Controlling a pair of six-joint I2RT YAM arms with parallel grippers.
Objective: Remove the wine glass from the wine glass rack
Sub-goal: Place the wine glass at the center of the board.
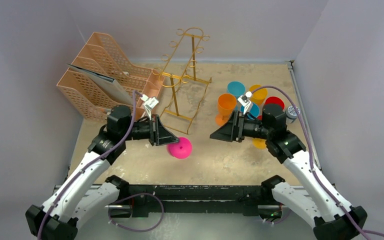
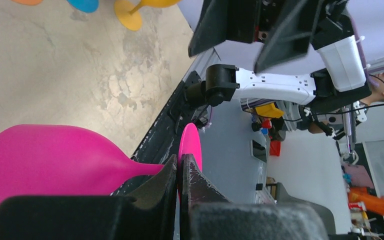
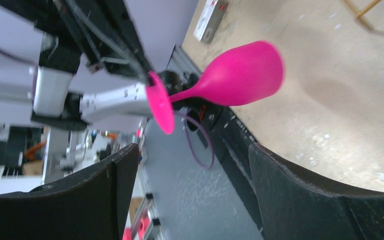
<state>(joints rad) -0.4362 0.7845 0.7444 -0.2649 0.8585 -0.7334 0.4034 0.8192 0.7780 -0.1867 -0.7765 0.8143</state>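
Note:
The pink wine glass [image 1: 180, 148] hangs upside down above the table, just in front of the base of the gold wire wine glass rack [image 1: 185, 80] and free of its hooks. My left gripper [image 1: 172, 138] is shut on the glass's flat round foot [image 2: 190, 142], and the bowl [image 2: 45, 165] hangs down below it. In the right wrist view the glass [image 3: 240, 75] shows whole, held by the left arm. My right gripper [image 1: 214, 135] faces it from the right, a short gap away. It is open [image 3: 191, 148] with nothing between its fingers.
A peach lattice file organizer [image 1: 105, 75] holding papers stands at the back left beside the rack. Several coloured plastic wine glasses [image 1: 245, 100] cluster at the right behind my right arm. The walls close in on three sides.

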